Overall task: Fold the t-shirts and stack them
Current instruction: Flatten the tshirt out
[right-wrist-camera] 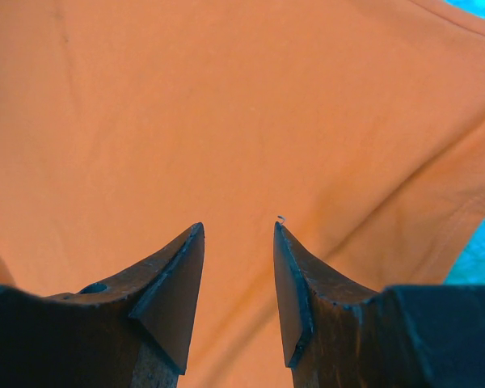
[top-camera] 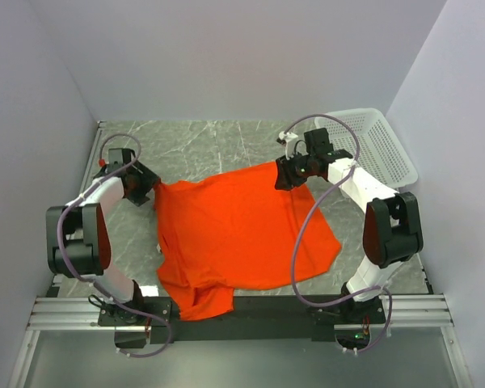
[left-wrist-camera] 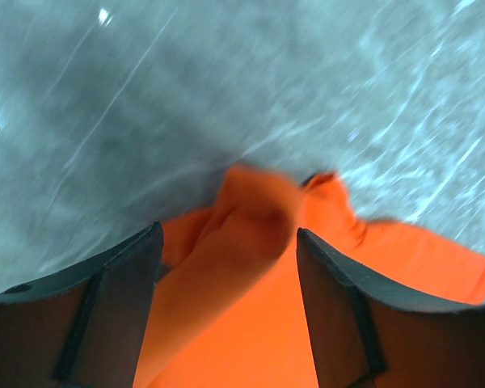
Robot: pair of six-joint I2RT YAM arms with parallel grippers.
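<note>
You have the grey marble table (top-camera: 210,141) in front of you, with the orange t-shirt (top-camera: 234,234) spread across its middle. The shirt is mostly flat, and one part hangs over the near edge between the arm bases. A white basket (top-camera: 380,145) sits at the far right corner, apart from the shirt.

Your left gripper (top-camera: 148,191) is at the shirt's left corner. In the wrist view its fingers (left-wrist-camera: 113,307) stand wide apart, with a bunched ridge of orange fabric lying between them. You cannot tell whether either pad touches it.

Your right gripper (top-camera: 281,176) is over the shirt's far right edge. Its fingers (right-wrist-camera: 174,283) are separated by only a narrow gap, with smooth orange cloth filling the view beyond them and nothing visibly pinched between the tips.
</note>
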